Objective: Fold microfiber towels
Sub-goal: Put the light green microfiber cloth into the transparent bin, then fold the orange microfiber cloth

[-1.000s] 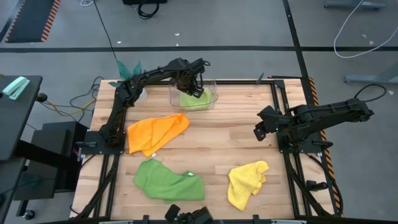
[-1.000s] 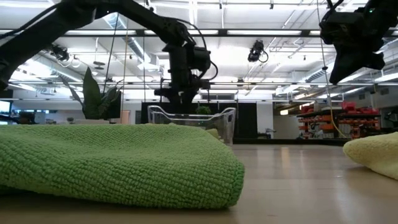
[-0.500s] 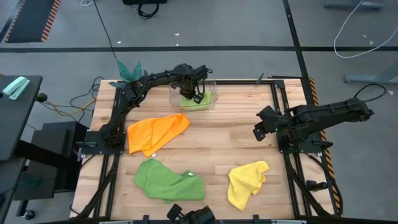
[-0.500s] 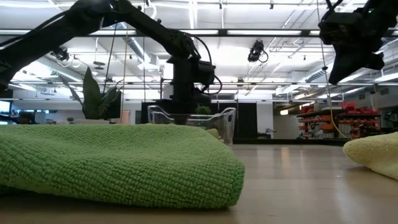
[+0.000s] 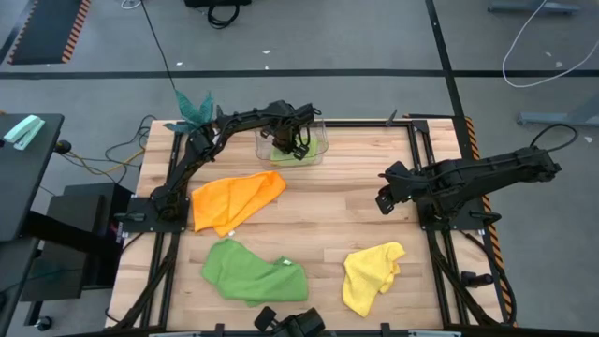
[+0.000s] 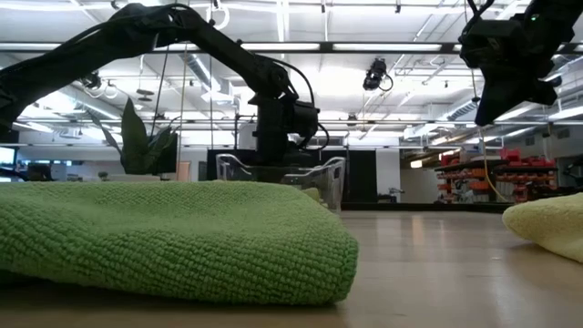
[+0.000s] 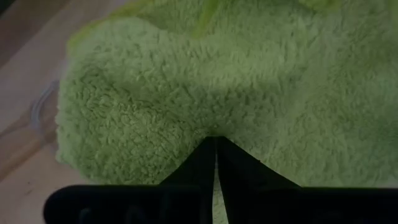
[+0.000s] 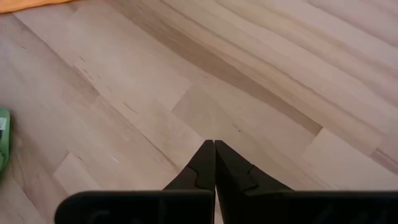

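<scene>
A light lime green towel [image 7: 186, 93] lies bunched inside the clear plastic bin [image 5: 324, 142] at the table's far side. My left gripper [image 5: 293, 146] reaches straight down into the bin and is shut on this towel. The orange towel [image 5: 234, 199] lies flat left of centre. The darker green towel [image 5: 253, 271] sits at the near edge, and the yellow towel [image 5: 371, 276] lies crumpled at the near right. My right gripper [image 8: 214, 144] hangs shut above bare wood at the right, touching nothing. My left gripper comes from above, pointing down, and its shut fingertips [image 7: 205, 152] sink into the lime towel's upper surface [image 7: 211, 127]. The pile puckers into a small crease where the tips meet. How many layers are caught cannot be told. The towel rests on the bin's floor.
A teal-leaved plant [image 5: 194, 103] stands at the far left corner beside the bin. The bin's clear walls [image 6: 332, 182] rise around my left gripper. Bare wood [image 5: 346, 187] lies between the orange towel and my right arm.
My left gripper has gone down into the bin, from above its rim onto the lime green towel. The towel stays in the bin.
</scene>
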Controlling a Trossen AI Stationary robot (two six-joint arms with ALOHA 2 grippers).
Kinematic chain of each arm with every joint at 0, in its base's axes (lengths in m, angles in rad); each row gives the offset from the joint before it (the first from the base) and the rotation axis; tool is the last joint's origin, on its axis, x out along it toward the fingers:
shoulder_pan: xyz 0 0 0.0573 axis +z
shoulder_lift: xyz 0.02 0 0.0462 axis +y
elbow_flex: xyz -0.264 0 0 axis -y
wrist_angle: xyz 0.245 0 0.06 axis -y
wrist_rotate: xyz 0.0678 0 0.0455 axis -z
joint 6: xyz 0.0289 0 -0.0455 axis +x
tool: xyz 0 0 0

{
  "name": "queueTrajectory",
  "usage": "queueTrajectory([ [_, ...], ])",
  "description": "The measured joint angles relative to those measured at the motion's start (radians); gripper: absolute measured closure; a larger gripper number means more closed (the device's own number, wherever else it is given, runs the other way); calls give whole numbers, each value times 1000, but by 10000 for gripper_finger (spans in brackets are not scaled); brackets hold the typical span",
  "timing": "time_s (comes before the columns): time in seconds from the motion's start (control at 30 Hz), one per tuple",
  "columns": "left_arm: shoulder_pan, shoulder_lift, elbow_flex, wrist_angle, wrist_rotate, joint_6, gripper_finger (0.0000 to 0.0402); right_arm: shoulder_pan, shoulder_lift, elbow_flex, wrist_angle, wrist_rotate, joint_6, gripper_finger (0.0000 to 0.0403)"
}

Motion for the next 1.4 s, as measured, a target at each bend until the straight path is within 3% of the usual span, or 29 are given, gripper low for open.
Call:
queueTrajectory([
  [0.37, 1, -2, 11, 3, 12, 51, 391, 0, 28, 0, 26, -12, -1, 396],
  [0.77, -2, -13, 358, -188, 12, 69, 358, 0, 30, 0, 26, -10, -36, 396],
  [0.93, -25, -86, 323, -233, 37, 53, 367, 0, 30, 0, 26, 16, -52, 396],
  [1.17, -126, -127, 322, -431, 40, 41, 381, 0, 29, 0, 17, 19, -68, 396],
  [1.4, -317, -132, 322, -433, -12, 38, 379, 0, 29, 0, 14, 7, -113, 396],
])
